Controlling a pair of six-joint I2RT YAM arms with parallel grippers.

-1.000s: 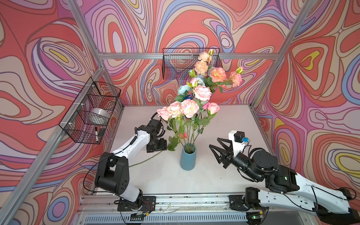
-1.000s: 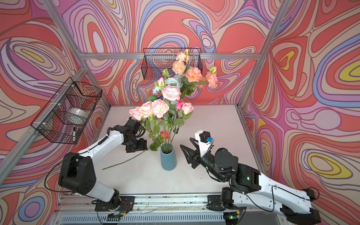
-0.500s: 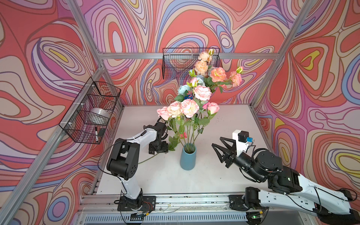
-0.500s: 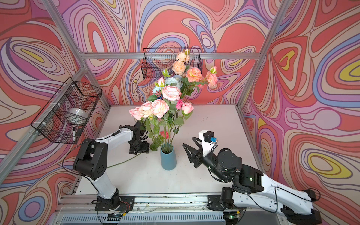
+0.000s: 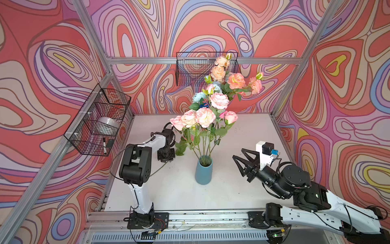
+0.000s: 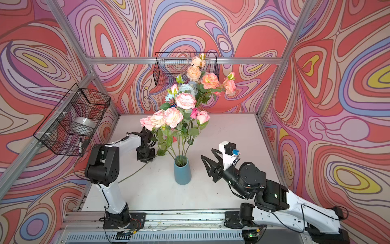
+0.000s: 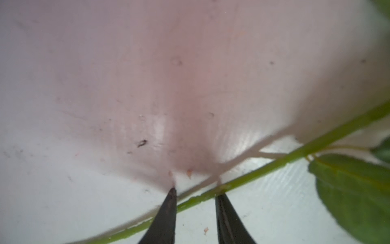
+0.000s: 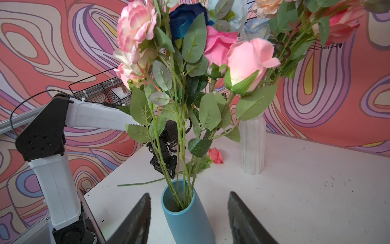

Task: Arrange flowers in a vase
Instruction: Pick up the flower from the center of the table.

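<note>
Carrying everything, a white desk (image 5: 242,131), flowers (image 5: 203,117) standing in a blue vase (image 5: 203,172) at its middle, right tool (image 5: 237,153) near the vase with jaws wide apart, left tool (image 7: 195,191) down at the desk, tips narrowly apart astride one loose stem (image 7: 295,155) lying flat.

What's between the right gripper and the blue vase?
Nothing but bare table separates right gripper and blue vase, clear in both top views.
</note>
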